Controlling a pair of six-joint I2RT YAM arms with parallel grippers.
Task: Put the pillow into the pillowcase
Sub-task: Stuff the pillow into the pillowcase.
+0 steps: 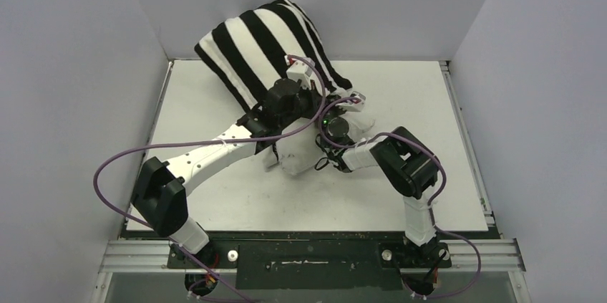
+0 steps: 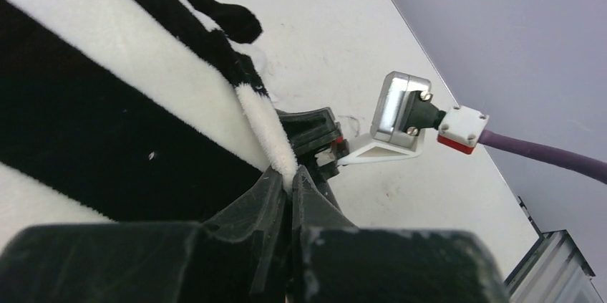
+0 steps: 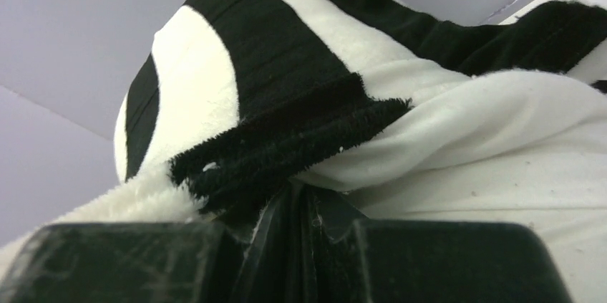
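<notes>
The black-and-white striped pillowcase bulges at the back of the table, leaning on the rear wall. The off-white pillow sticks out of its near end, between the two wrists. In the left wrist view my left gripper is shut on the fuzzy white hem of the pillowcase. In the right wrist view my right gripper is shut at the black hem of the pillowcase, right where it meets the smooth pillow. Both sets of fingertips are hidden in the top view.
The white table is boxed in by grey walls on three sides, with a metal rail along its right edge. The right wrist's camera housing and purple cable sit close to my left fingers.
</notes>
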